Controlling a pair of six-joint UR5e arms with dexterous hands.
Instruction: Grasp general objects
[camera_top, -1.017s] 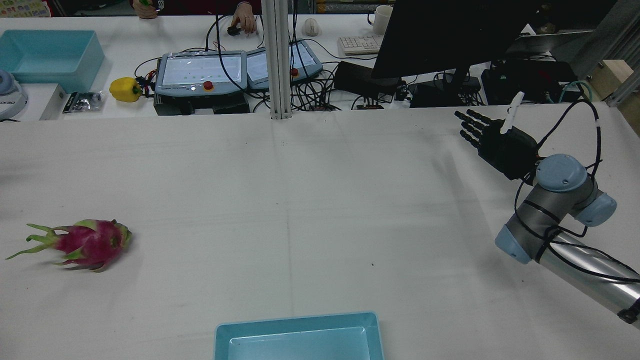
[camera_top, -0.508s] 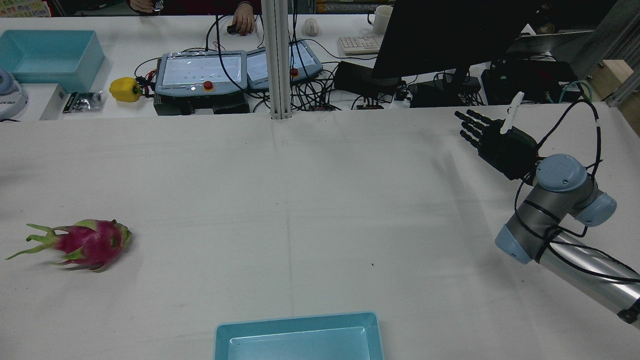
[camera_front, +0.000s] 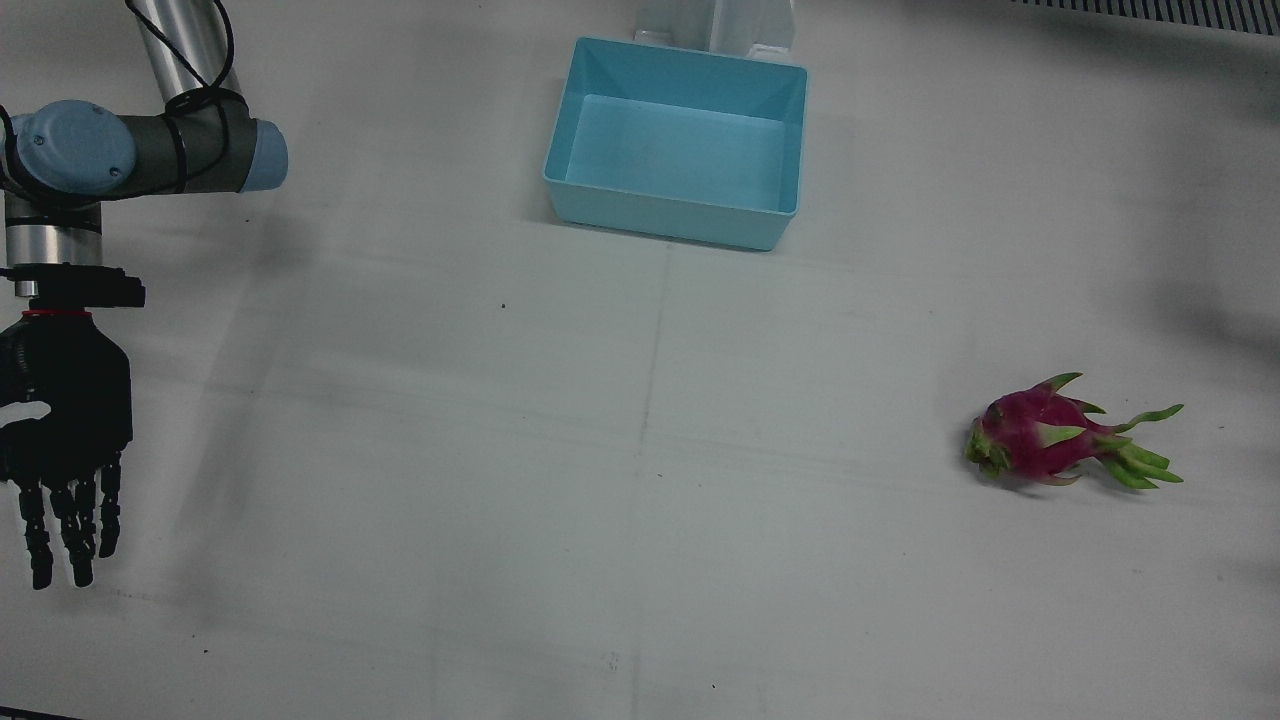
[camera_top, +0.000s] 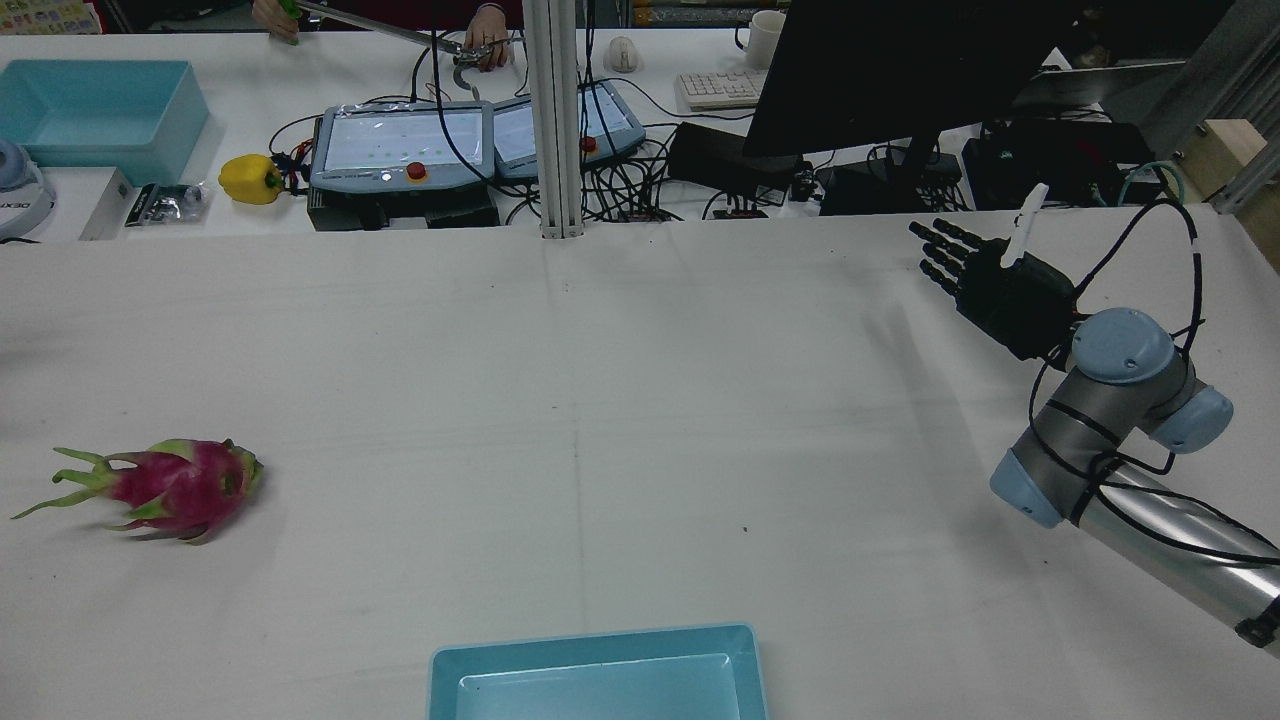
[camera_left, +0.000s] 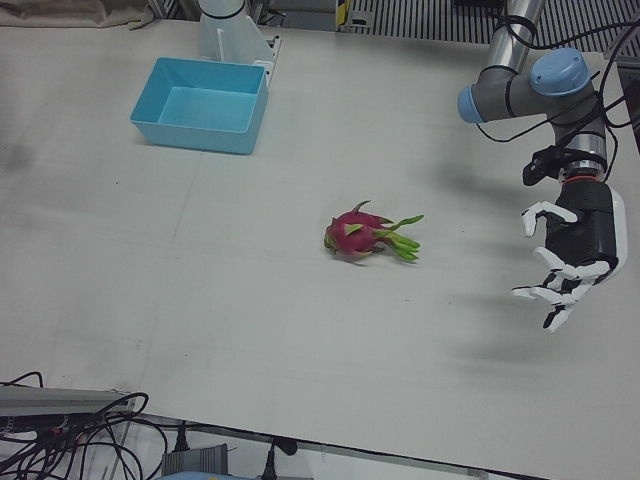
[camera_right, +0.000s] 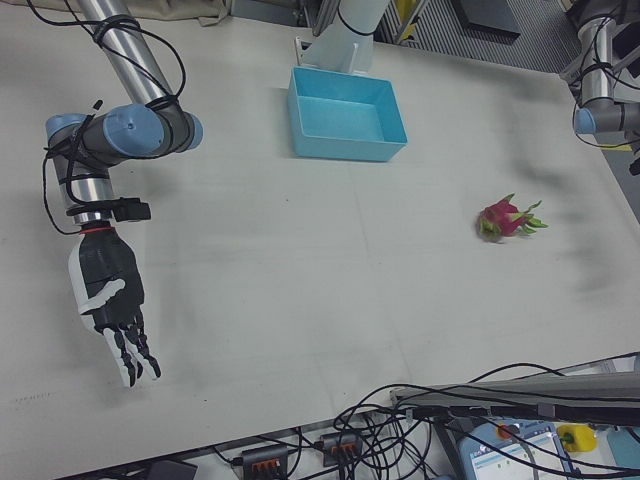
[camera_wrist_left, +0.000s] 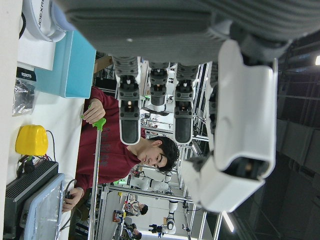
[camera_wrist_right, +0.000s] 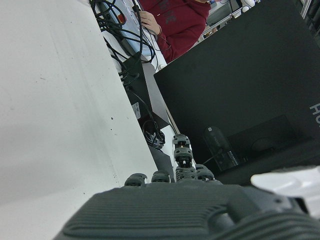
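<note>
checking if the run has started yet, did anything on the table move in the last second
Nothing on the table visibly moved. The dragon fruit lies in the same spot, the blue bin is unmoved, and the right hand hangs open in the same pose. Only the people behind the far desk shifted.

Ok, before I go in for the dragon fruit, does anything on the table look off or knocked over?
Nothing stands out. The dragon fruit lies on its side, intact, alone on the table. The blue bin sits upright and empty. Both the left hand and the right hand are open, off to the sides.
</note>
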